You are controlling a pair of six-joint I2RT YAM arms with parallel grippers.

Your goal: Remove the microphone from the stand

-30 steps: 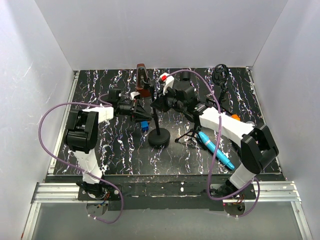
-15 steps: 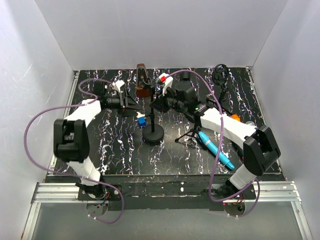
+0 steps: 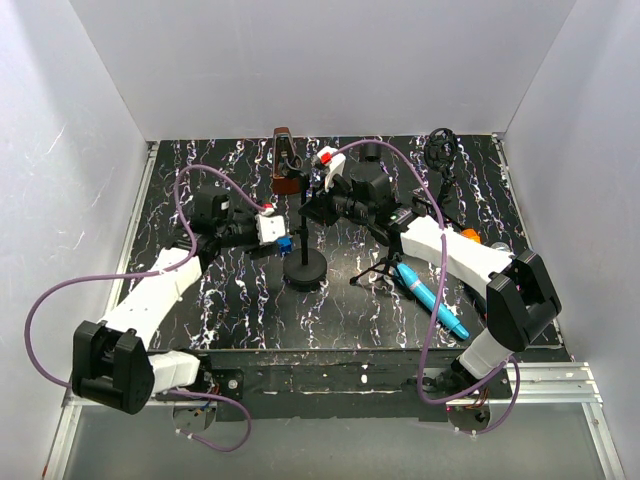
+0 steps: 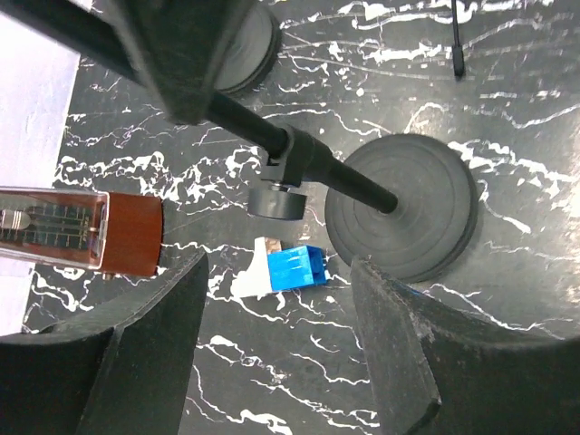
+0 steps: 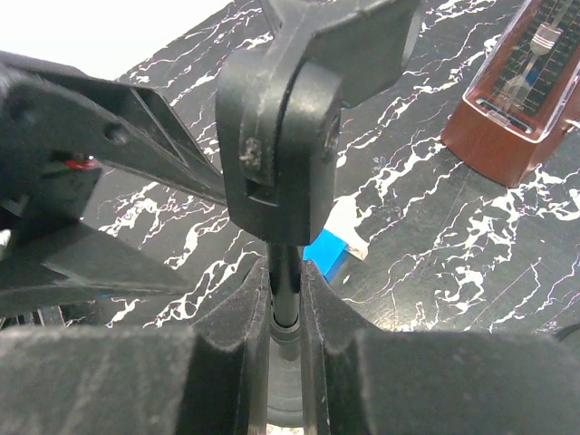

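Note:
The black stand has a round base (image 3: 305, 270) and a thin pole. My right gripper (image 3: 320, 205) is shut on the pole (image 5: 286, 290) just under the black clip head (image 5: 281, 136). I cannot tell a microphone in the clip. A blue microphone-shaped stick (image 3: 432, 300) lies on the table at the right. My left gripper (image 3: 270, 230) is open and empty, left of the stand. In the left wrist view, the left gripper (image 4: 279, 304) hangs over a small blue and white block (image 4: 290, 270), with the stand base (image 4: 426, 217) to the right.
A brown metronome (image 3: 287, 165) stands at the back, behind the stand. A small black tripod (image 3: 385, 265) sits next to the blue stick. A black round device (image 3: 440, 150) is at the back right and an orange object (image 3: 470, 235) at the right. White walls enclose the table.
My left arm turned beside the stand, and its gripper now hangs over the blue block. The stand base shifted slightly left early on. My right gripper kept its hold.

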